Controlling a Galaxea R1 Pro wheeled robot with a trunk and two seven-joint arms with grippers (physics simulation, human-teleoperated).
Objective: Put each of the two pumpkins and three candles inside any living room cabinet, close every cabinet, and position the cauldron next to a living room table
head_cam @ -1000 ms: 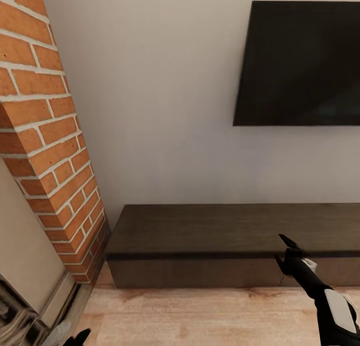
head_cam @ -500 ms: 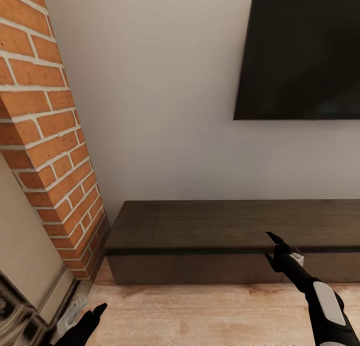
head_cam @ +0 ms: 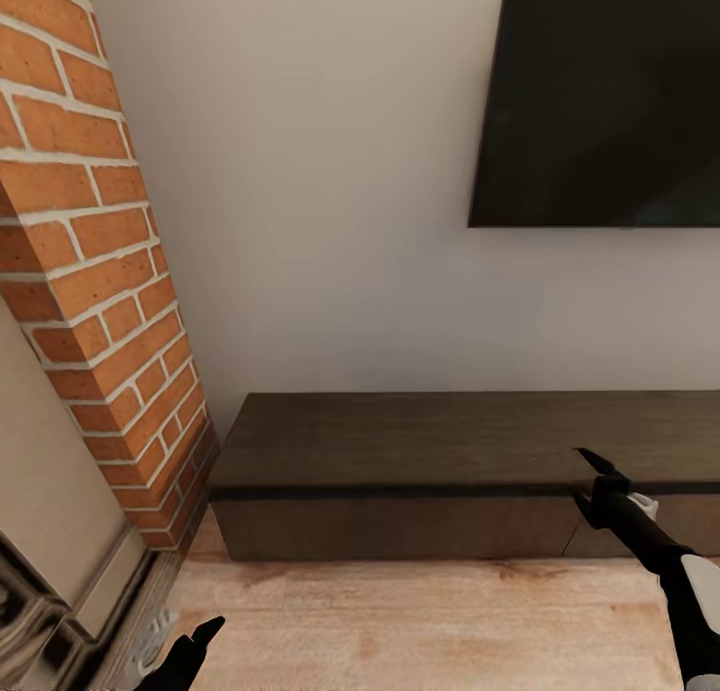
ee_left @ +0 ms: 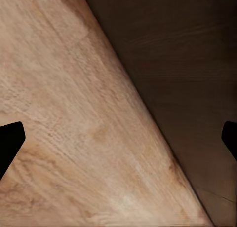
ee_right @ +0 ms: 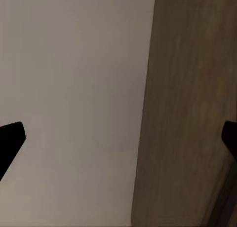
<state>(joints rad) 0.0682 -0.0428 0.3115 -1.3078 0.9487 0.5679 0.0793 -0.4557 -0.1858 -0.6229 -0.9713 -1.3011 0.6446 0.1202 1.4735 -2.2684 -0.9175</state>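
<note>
Cabinet: dark brown wood, matt, fine grain on the flat top and fronts; the same grain shows in the left wrist view and the right wrist view. Floor: light wood planks, smooth, slight sheen, visible knots. Brick column: rough orange-red brick, pale mortar joints. Wall: smooth, matt, off-white paint. TV screen: black, glossy. Right end effector: matt black fingers, arm with smooth white plastic shell. Left end effector: matt black.
</note>
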